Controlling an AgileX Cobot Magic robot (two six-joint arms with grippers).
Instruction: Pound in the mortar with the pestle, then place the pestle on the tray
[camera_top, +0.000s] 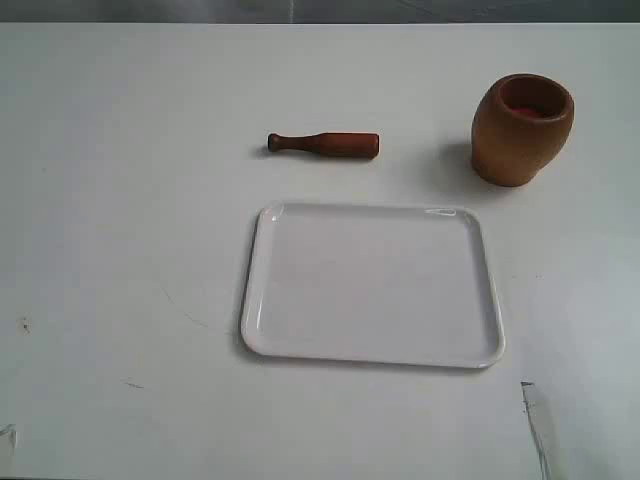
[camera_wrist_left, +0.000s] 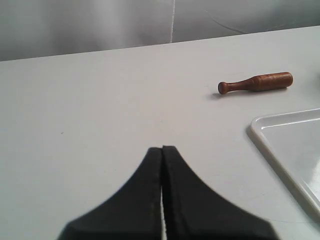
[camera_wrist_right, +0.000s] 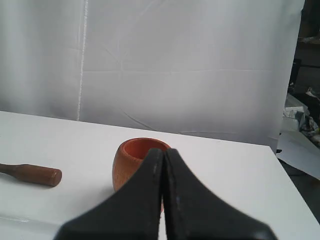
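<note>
A: Two grippers, so how are they posed?
B: Both point forward over the white table (camera_top: 120, 200). The left gripper (camera_wrist_left: 162, 150) and the right gripper (camera_wrist_right: 164, 151) each have their black jaws pressed together, gripping nothing.
A: And the wooden pieces?
B: The pestle (camera_top: 325, 144), a smooth reddish club with a knobbed handle, lies on its side well ahead of the left gripper, near the glossy white tray (camera_top: 372, 360). The rounded mortar (camera_top: 520, 130) stands upright just ahead of the right gripper.
</note>
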